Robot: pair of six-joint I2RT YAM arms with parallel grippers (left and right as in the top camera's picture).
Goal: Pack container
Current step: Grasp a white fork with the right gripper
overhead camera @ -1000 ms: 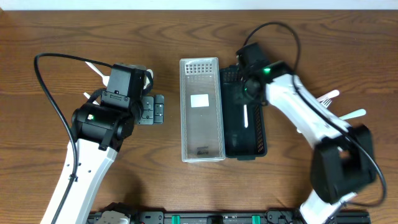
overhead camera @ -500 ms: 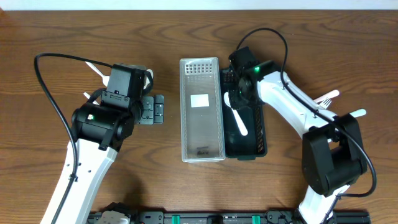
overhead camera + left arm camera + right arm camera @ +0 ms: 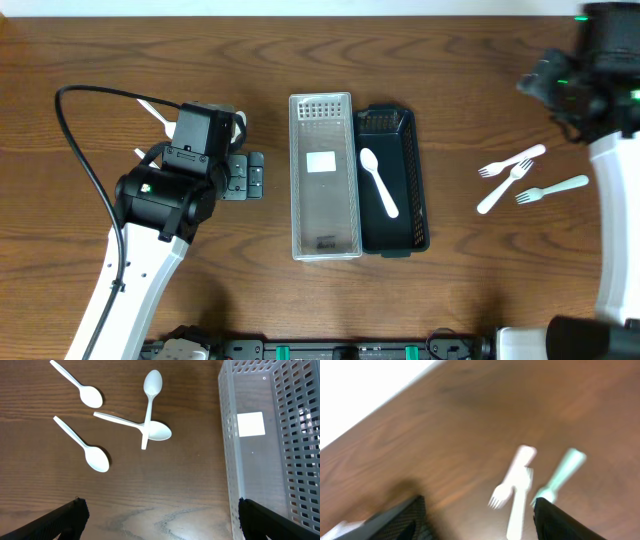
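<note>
A white spoon (image 3: 378, 182) lies in the black container (image 3: 413, 190), which stands against the right side of the clear mesh container (image 3: 323, 240). My right gripper (image 3: 480, 502) is open and empty, high over the table at the far right, where two white forks (image 3: 512, 160) and a pale green fork (image 3: 552, 188) lie. That view is blurred. My left gripper (image 3: 161, 507) is open wide just left of the clear container (image 3: 260, 460). Beyond it on the wood lie several white spoons (image 3: 95, 457), two of them crossed (image 3: 150, 430).
The right arm (image 3: 600, 70) reaches in from the bottom right corner. The left arm (image 3: 165, 190) covers most of the loose spoons from above. The clear container holds only a white label (image 3: 321, 161).
My right gripper opened and left the white spoon in the black container, then swung away to the far right over the forks. The left arm has stayed still.
</note>
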